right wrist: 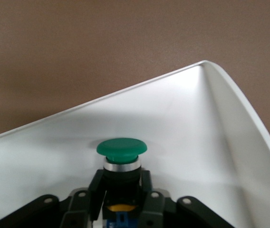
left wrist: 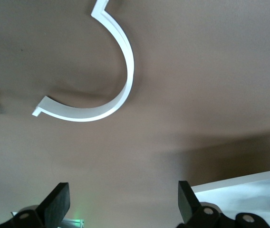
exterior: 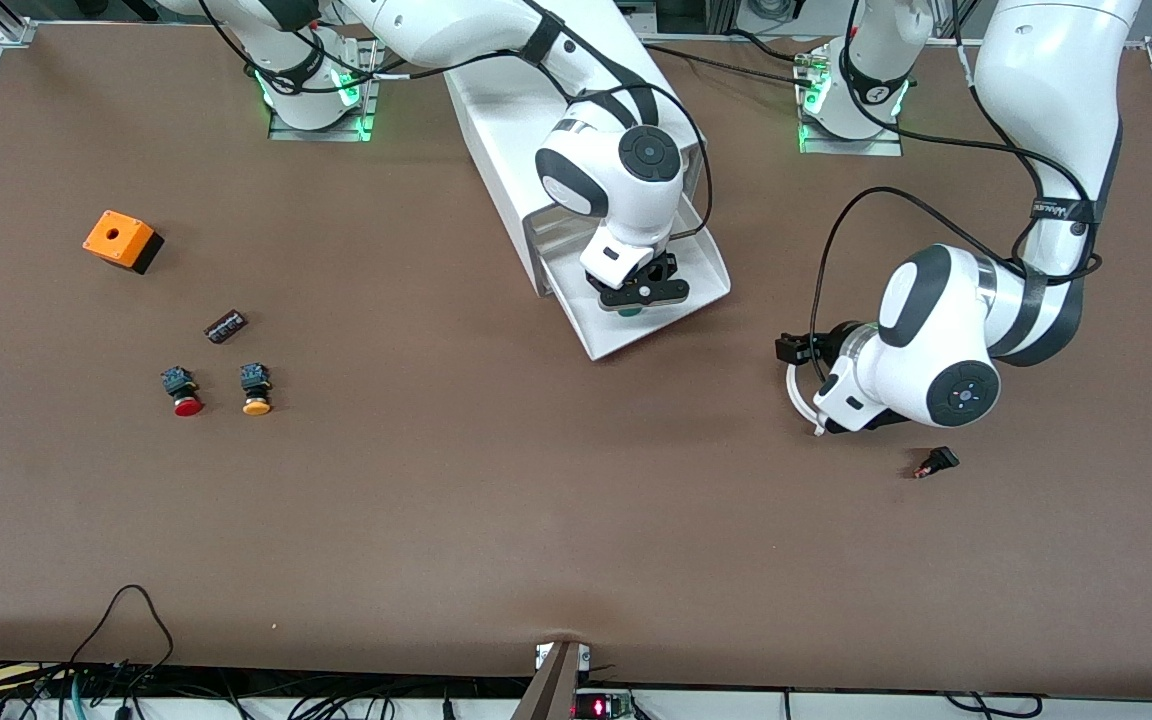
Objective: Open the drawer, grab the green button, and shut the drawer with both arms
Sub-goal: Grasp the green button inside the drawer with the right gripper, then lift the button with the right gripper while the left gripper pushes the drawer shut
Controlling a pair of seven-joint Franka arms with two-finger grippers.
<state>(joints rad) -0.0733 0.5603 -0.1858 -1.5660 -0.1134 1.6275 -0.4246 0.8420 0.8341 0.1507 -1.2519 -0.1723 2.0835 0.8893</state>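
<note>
Drawer [exterior: 636, 300] open; my right gripper [right wrist: 120, 190] has its jaws pinching the green button [right wrist: 121, 148] inside it. My left gripper [left wrist: 120, 204] waits over the worktop [exterior: 496, 520], jaws spread. Lifting out and closing remain.

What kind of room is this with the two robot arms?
Probably a robotics lab. Two white arms are bolted to a brown table, cables trail off its edge, and the right end effector grips a green button inside an open drawer.

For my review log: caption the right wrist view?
Right gripper shut on the green button inside the open drawer.
</note>
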